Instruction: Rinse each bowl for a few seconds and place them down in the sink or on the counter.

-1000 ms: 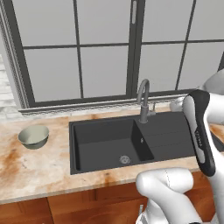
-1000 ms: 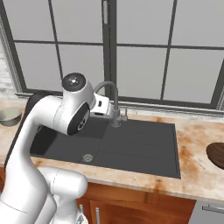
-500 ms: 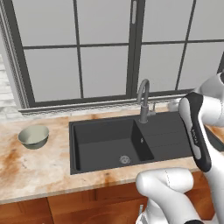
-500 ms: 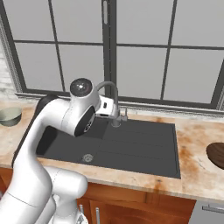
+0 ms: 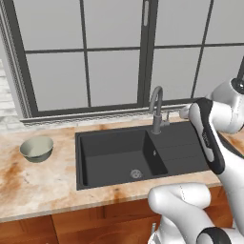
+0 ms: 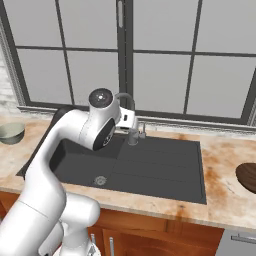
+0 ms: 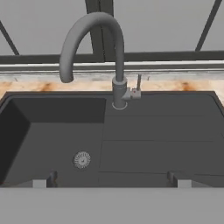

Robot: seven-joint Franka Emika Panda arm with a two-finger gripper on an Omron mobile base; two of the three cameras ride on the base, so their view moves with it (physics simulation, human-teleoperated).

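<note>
A pale grey-green bowl (image 5: 36, 148) (image 6: 10, 132) stands upright on the counter (image 5: 43, 186) left of the sink (image 5: 114, 162) (image 6: 160, 167). At the far right of the counter (image 6: 225, 195) sits the dark brown bowl (image 6: 247, 176), cut off by the picture's edge. My gripper (image 7: 112, 178) hangs open and empty over the front of the sink (image 7: 153, 144), facing the grey gooseneck tap (image 7: 116, 83) and the drain (image 7: 82, 159). Its fingertips (image 7: 52, 177) stand far apart. In the base views my hand (image 6: 127, 119) is close to the tap (image 6: 132, 134) (image 5: 156, 110).
A large dark-framed window (image 5: 114, 52) rises right behind the counter and the tap. The tap's small lever (image 7: 138, 83) sticks up on its right side. Reddish-brown cabinets (image 5: 71, 226) run below the counter's edge.
My arm has swung forward and to the right, which brings the hand nearer the tap. Neither bowl has moved, and the gripper has stayed open.
</note>
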